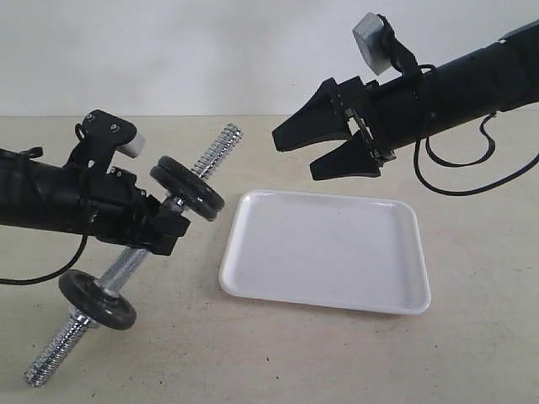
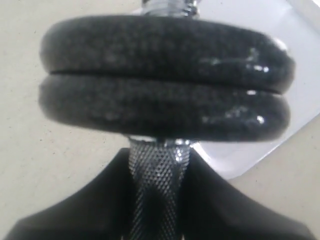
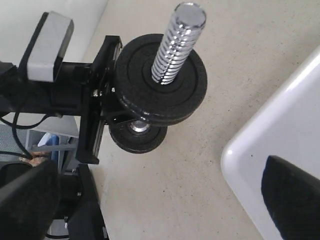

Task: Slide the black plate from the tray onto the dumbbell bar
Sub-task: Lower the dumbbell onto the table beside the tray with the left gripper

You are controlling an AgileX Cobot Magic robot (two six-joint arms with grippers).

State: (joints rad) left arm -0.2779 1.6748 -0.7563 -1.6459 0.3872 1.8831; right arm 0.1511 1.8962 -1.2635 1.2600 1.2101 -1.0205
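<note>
The left end effector is clamped on the knurled middle of the tilted dumbbell bar. Whether the bar's lower tip touches the worktop is unclear. The black plate sits on the bar, flush against a second disc, off the tray. A third disc sits near the lower threads. The right end effector hangs above the tray's far rim, jaws spread; its wrist view shows both fingers.

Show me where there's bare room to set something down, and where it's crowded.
Free: the whole floor of the tray, and the table in front of and right of it. The open right pincer hangs above its far rim. Crowded: the left side, where the left pincer grips the dumbbell bar with its black plates.
</note>
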